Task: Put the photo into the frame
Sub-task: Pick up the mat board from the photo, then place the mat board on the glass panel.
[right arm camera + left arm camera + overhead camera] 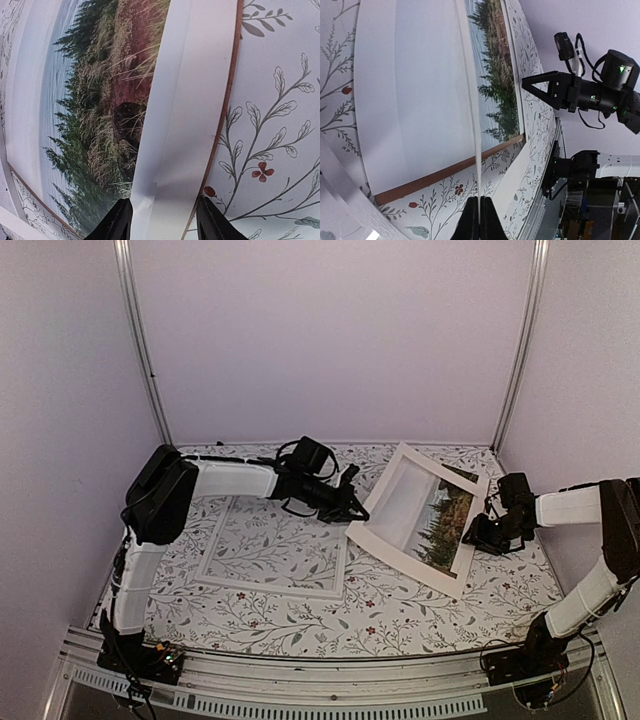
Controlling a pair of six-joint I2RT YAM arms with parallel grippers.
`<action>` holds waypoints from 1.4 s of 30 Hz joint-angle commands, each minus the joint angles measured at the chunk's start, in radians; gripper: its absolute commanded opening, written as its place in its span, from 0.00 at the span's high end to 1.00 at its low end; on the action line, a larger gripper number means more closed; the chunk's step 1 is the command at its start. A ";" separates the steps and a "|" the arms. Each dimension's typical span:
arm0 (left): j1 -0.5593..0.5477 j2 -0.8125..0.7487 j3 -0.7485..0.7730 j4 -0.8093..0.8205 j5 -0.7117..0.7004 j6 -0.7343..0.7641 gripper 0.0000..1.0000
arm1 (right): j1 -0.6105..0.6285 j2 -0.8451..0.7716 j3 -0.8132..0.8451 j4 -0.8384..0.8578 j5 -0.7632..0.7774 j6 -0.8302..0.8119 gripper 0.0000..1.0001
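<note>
White open-windowed mat (420,515) is clamped at one edge by the L gripper (352,512). In the L wrist view the fingers (470,222) are pressed together, w/ the thin sheet edge running straight out from betw. them. Mat is held above the picture-side-up photo and slightly bowed, stretching away from the L fingertips toward the R gripper (487,530), which is placed at the opposite edge. R gripper's fingers (117,222) are seen apart, w/ the white border lying betw. them; whether the sheet is touched by either can't be told. A brown hardboard edge (226,125) is shown just past the mat's border, ahead and to the right of the R fingertips. Frame (270,586) is laid flat on the floral-print table (400,610), behind the L fingertips and partly under that forearm, just beside the mat's gripped edge; overlap can't be told.
</note>
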 commanded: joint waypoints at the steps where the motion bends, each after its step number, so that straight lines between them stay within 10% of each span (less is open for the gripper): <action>1: 0.010 -0.101 -0.010 -0.010 -0.023 0.033 1.00 | 0.011 -0.025 0.007 -0.071 -0.003 -0.017 0.53; 16: 0.017 -0.399 -0.262 0.046 -0.091 0.031 1.00 | 0.011 -0.302 0.252 -0.192 -0.289 -0.008 0.29; 30: 0.295 -0.858 -0.616 -0.273 -0.185 0.189 1.00 | 0.011 -0.275 0.221 -0.173 -0.279 -0.005 0.30; 42: 0.439 -0.862 -0.667 -0.468 -0.276 0.348 1.00 | 0.011 -0.191 0.168 -0.103 -0.286 -0.003 0.31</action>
